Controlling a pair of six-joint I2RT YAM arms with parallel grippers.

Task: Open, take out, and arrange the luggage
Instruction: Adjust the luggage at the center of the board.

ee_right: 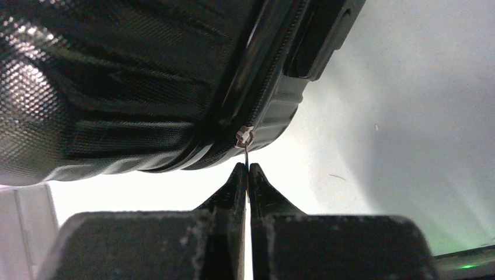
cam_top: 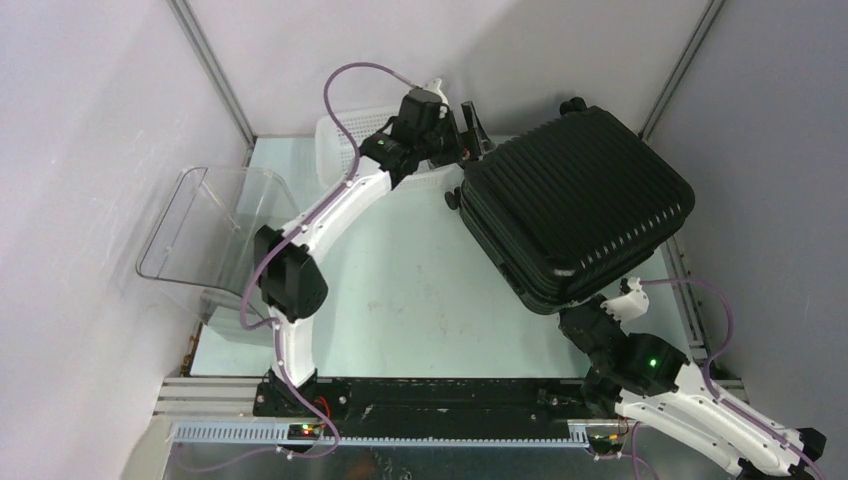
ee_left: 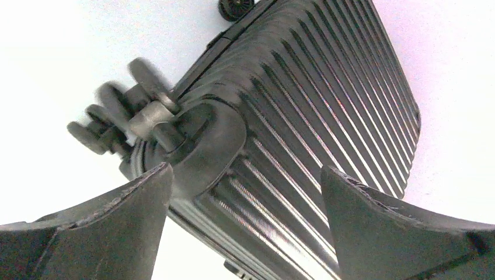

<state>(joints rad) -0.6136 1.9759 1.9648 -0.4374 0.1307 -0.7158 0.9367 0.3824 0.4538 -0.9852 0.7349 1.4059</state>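
Observation:
The luggage (cam_top: 575, 205), a large black ribbed hard-shell suitcase, lies closed on the table at the back right. My left gripper (cam_top: 470, 130) is open at its far left corner. In the left wrist view the left gripper (ee_left: 245, 175) has its jaws wide apart in front of the ribbed shell (ee_left: 327, 99), beside a blurred wheel (ee_left: 117, 116), and holds nothing. My right gripper (ee_right: 246, 169) is at the suitcase's near corner. It is shut on the thin tab of the silver zipper pull (ee_right: 244, 137) that hangs from the zip line.
A white perforated basket (cam_top: 340, 140) stands at the back, behind the left arm. A clear plastic bin (cam_top: 215, 230) sits at the table's left edge. Grey walls close in both sides and a metal rail (cam_top: 400, 432) runs along the near edge.

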